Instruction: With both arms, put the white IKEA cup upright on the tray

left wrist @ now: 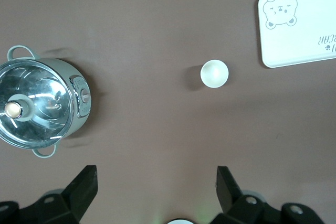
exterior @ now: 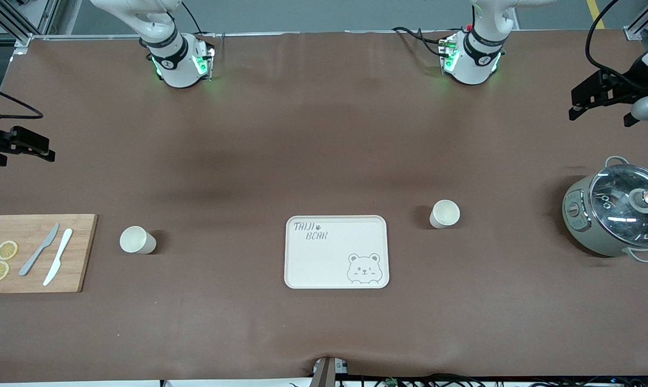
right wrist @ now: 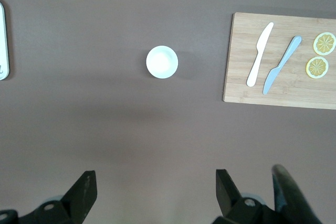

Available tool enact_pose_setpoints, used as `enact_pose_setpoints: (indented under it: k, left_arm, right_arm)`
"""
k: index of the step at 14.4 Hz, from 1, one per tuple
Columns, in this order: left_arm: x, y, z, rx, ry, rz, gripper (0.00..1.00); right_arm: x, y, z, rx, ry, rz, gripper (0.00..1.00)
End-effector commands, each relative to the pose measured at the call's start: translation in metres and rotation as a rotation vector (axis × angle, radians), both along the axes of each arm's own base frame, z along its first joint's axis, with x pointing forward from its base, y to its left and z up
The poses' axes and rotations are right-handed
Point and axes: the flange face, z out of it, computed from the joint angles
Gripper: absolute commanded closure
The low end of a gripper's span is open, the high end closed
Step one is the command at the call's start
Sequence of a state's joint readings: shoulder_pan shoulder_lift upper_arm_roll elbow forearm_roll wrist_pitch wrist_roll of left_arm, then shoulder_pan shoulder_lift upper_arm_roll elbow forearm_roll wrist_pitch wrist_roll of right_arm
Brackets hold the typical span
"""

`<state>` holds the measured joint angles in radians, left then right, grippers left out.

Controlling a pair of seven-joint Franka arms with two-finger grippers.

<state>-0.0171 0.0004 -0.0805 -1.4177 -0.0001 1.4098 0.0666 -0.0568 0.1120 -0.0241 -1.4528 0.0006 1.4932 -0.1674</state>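
Note:
The cream tray [exterior: 336, 251] with the bear drawing lies mid-table, empty. One white cup [exterior: 444, 214] stands beside it toward the left arm's end; it also shows in the left wrist view [left wrist: 214, 73]. A second white cup [exterior: 137, 239] stands toward the right arm's end and shows in the right wrist view [right wrist: 161, 62]. I cannot tell which way up the cups are. My left gripper [exterior: 575, 105] hangs open and empty high over the left arm's end, its own view [left wrist: 156, 182] looking down. My right gripper [exterior: 48, 149] hangs open and empty over the right arm's end [right wrist: 156, 182].
A wooden cutting board [exterior: 82, 252] with two knives and two lemon slices lies at the right arm's end. A lidded pot [exterior: 617, 214] stands at the left arm's end. The tray's corner shows in the left wrist view [left wrist: 304, 24].

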Motion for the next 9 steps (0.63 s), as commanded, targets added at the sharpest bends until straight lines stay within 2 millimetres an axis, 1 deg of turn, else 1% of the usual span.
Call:
enact_pose_setpoints:
  k: [1, 4, 5, 7, 8, 9]
  left_arm:
    - [-0.001, 0.002, 0.001, 0.023, -0.006, -0.015, 0.0]
    - [0.0, -0.002, -0.001, 0.023, -0.003, -0.029, 0.0]
    - [0.002, -0.003, -0.004, 0.02, 0.004, -0.031, 0.0]
    - [0.005, -0.002, -0.009, 0.014, 0.013, -0.029, 0.0]
    - [0.007, -0.002, -0.014, 0.012, 0.017, -0.028, 0.0]
    - [0.012, -0.003, -0.028, 0.01, 0.015, -0.03, 0.0]
  right_arm:
    - [-0.007, 0.0, 0.005, -0.017, -0.012, -0.008, 0.0]
    - [-0.01, -0.001, 0.006, -0.03, -0.013, -0.008, 0.0]
    - [-0.013, -0.001, 0.009, -0.031, -0.025, -0.008, 0.0]
    - [-0.024, 0.0, 0.004, -0.032, -0.051, -0.007, 0.0]
    - [-0.031, 0.001, 0.002, -0.032, -0.068, -0.006, 0.0]
    - [-0.034, 0.0, 0.0, -0.033, -0.072, -0.007, 0.0]
